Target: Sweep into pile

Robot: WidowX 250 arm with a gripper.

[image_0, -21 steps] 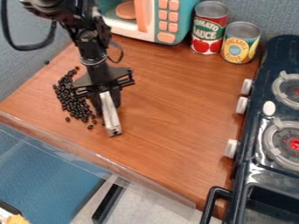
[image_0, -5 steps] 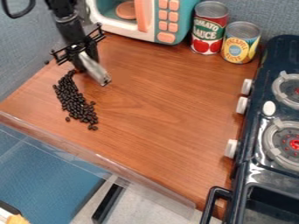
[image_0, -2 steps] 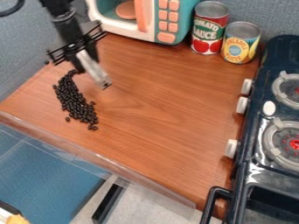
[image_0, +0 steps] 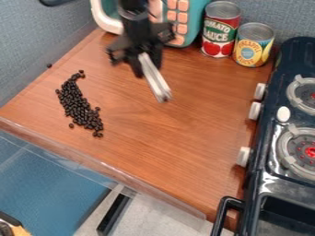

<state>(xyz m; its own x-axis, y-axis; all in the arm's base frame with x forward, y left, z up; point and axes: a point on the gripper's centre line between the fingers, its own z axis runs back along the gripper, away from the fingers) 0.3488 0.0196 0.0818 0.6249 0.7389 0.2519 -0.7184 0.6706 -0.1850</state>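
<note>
Pincer (image_0: 146, 63) clamped on silver bar (image_0: 156, 82). Best keep bar low, flat against tabletop (image_0: 178, 124); nudge both ends of black beans (image_0: 78, 106) inward, short slow strokes.

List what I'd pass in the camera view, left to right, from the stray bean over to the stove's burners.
Stray dark bean → pile of dark beans → gripper with the silver tool → red tomato can → yellow can → stove burners
</note>
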